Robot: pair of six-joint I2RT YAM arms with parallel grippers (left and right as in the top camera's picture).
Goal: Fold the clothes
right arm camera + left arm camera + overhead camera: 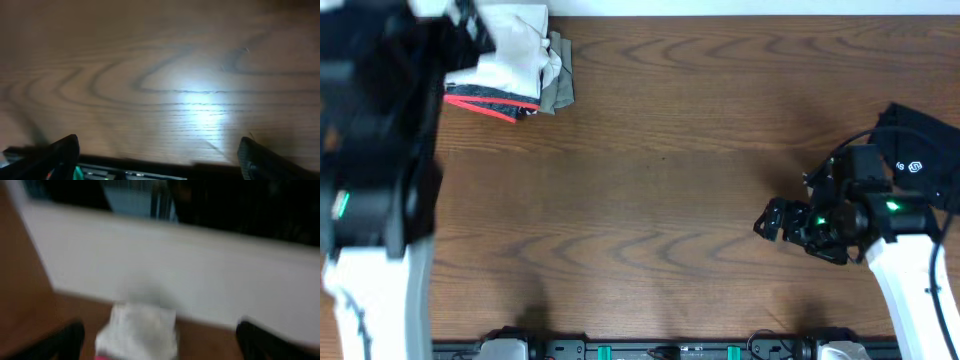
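A stack of folded clothes (515, 65) lies at the table's far left: white cloth on top, a red-edged dark piece and a grey-green piece under it. My left gripper (160, 342) is open, its fingers wide apart, high above the table; this view is blurred by motion. In the overhead view the left arm (375, 130) is a large dark blur over the left side. A black garment with a white logo (920, 150) lies at the right edge. My right gripper (767, 222) is open and empty over bare wood (160, 155), left of the black garment.
The wooden table (660, 180) spans the view. A white wall band (175, 265) runs behind the stack in the left wrist view. The table's front edge and a dark rail (150, 170) sit at the bottom of the right wrist view.
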